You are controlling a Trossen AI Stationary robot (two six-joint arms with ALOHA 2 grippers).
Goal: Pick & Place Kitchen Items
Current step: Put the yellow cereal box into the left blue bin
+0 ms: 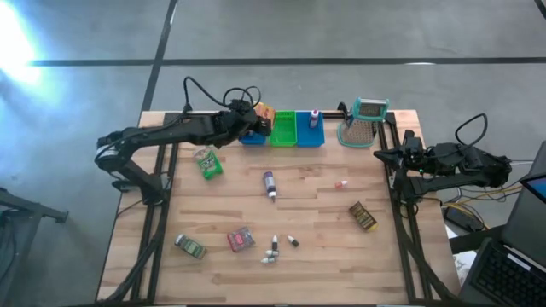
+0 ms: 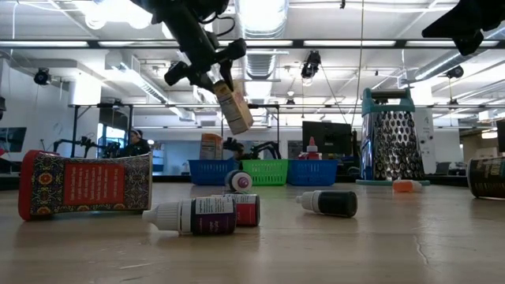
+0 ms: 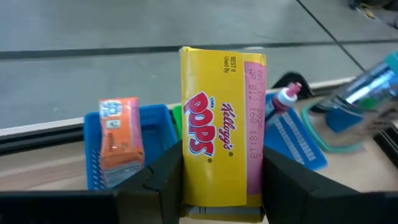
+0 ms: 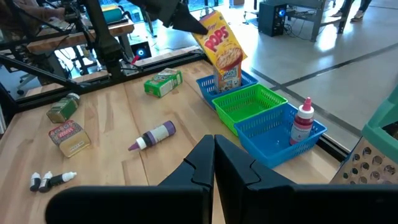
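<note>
My left gripper (image 1: 252, 118) is shut on a yellow-and-red cereal box (image 3: 221, 124) above the left blue bin (image 1: 253, 136) at the table's far edge. An orange box (image 3: 118, 140) stands in that bin. Beside it are a green bin (image 1: 283, 128) and a second blue bin (image 1: 310, 132) with a red-capped white bottle (image 4: 303, 121) standing in it. A green packet (image 1: 207, 162), a purple bottle (image 1: 270, 183), a brown packet (image 1: 363, 216) and a pink-red packet (image 1: 241, 240) lie on the table. My right gripper (image 4: 214, 155) waits shut at the right edge. My left gripper pinches the cereal box at one end (image 3: 217, 193) between its two fingers (image 3: 163, 180), one on each opposite side. The fingers slant down from the table's left side. The box hangs tilted below them (image 2: 234, 106), clear of the bin.
A metal grater with a teal handle (image 1: 363, 124) stands at the far right beside the bins. Several small bottles (image 1: 275, 247) and a green-brown packet (image 1: 190, 246) lie near the front edge. A small pink piece (image 1: 341, 183) lies mid-table.
</note>
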